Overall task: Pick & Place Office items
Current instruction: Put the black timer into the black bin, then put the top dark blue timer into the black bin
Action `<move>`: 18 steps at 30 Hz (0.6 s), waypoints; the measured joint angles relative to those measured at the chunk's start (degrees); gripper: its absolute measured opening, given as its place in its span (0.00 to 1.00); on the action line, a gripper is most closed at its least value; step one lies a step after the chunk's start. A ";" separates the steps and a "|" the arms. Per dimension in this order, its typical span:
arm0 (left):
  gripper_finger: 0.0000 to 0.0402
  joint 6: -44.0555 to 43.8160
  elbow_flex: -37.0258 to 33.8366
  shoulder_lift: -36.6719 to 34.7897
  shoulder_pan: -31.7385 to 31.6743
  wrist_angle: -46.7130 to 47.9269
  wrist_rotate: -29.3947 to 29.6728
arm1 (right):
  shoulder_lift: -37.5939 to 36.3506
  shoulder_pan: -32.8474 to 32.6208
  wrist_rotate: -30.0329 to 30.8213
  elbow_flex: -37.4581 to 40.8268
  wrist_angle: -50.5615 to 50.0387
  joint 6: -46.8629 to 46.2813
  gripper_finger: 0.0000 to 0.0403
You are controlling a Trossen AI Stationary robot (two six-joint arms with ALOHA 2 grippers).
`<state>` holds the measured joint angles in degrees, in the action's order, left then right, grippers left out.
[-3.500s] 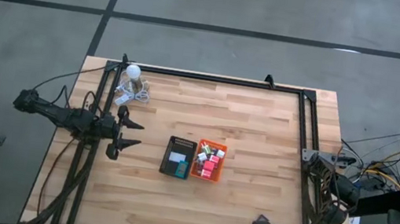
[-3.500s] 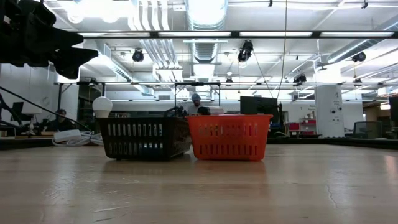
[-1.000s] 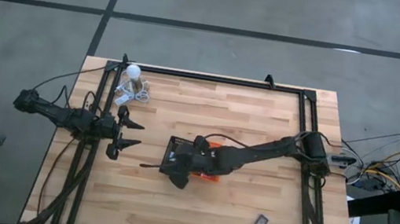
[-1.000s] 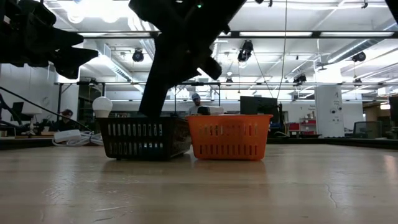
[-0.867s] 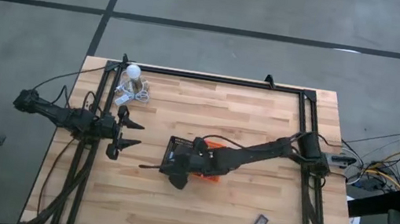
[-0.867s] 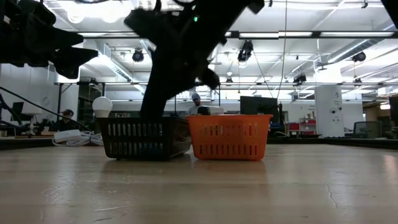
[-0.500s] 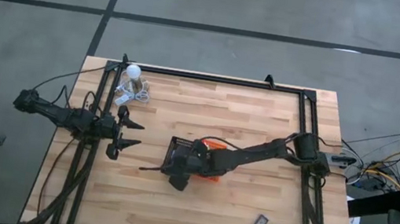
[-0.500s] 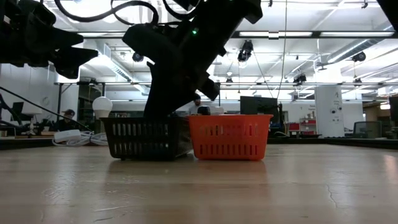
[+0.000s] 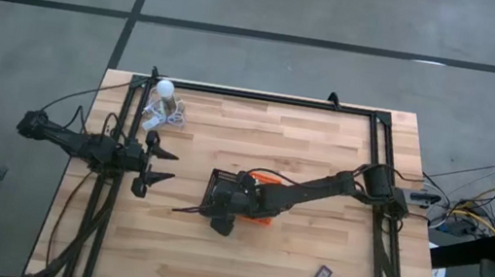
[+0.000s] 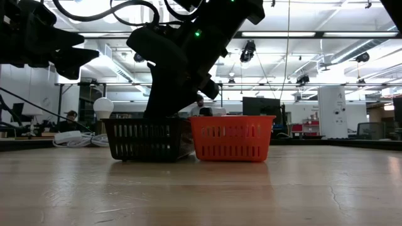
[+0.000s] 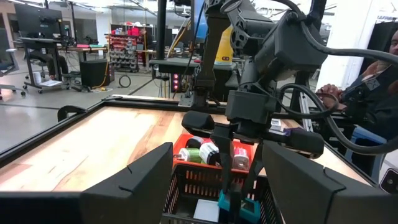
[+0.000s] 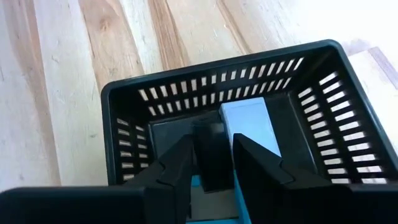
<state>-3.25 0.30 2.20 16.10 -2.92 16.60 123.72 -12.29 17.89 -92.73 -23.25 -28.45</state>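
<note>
Right gripper (image 12: 211, 163), centre frame, lowered inside the black tray (image 12: 124, 99) with a flat dark item (image 12: 210, 155) pinched between barely parted fingers, evidently for depositing; left gripper (image 9: 157, 164), parked left over the surface (image 9: 307, 265), spread and empty.

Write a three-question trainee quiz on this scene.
1. True or false: the right end effector is lowered into the orange tray.
2. What sits between its fingers? A) a flat dark rectangle B) a white ball C) a pink block
3. Fill in: the ___ end effector waits open over the table, away from both trays.

Key: 1 false, it is in the black tray. 2 A. 3 left; the left end effector.
</note>
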 joint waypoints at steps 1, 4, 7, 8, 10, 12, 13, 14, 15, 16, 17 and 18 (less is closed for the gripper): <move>0.63 -0.02 0.00 0.00 0.01 0.00 0.00 | 0.00 0.00 0.00 0.00 -0.02 0.00 0.28; 0.63 -0.02 0.01 0.00 0.00 0.00 -0.01 | 0.00 0.02 0.00 0.00 0.01 -0.01 0.31; 0.63 -0.01 0.01 0.00 0.02 0.00 0.00 | 0.00 0.02 0.00 0.00 0.02 -0.01 0.33; 0.63 -0.01 0.01 0.00 0.01 0.00 0.00 | 0.00 0.02 0.00 0.00 0.04 -0.01 0.33; 0.63 -0.02 0.00 0.00 0.00 0.00 -0.02 | -0.01 0.02 0.00 0.00 0.04 0.00 0.34; 0.63 0.00 0.02 0.00 0.01 0.00 -0.01 | -0.02 0.02 0.00 0.00 0.15 -0.02 0.35; 0.63 -0.02 0.01 0.00 0.00 0.00 -0.02 | -0.02 0.02 0.00 0.00 0.26 -0.01 0.36; 0.63 -0.01 0.02 0.00 0.01 0.00 0.00 | -0.02 0.02 0.00 0.00 0.45 0.00 0.36; 0.63 -0.01 0.00 0.00 0.01 0.00 0.00 | -0.02 0.02 0.01 0.00 0.69 -0.01 0.36; 0.63 -0.01 0.02 0.00 0.00 0.00 -0.01 | -0.02 0.02 0.02 0.00 0.99 -0.01 0.36; 0.63 -0.02 0.01 0.00 0.00 0.00 0.00 | -0.05 0.02 0.02 0.00 1.22 -0.02 0.36; 0.63 0.00 0.02 0.00 0.00 0.00 0.00 | -0.11 0.02 0.02 0.00 1.29 -0.02 0.36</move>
<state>-3.25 0.32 2.20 16.10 -2.92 16.60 123.61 -12.27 17.91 -92.73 -21.96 -28.47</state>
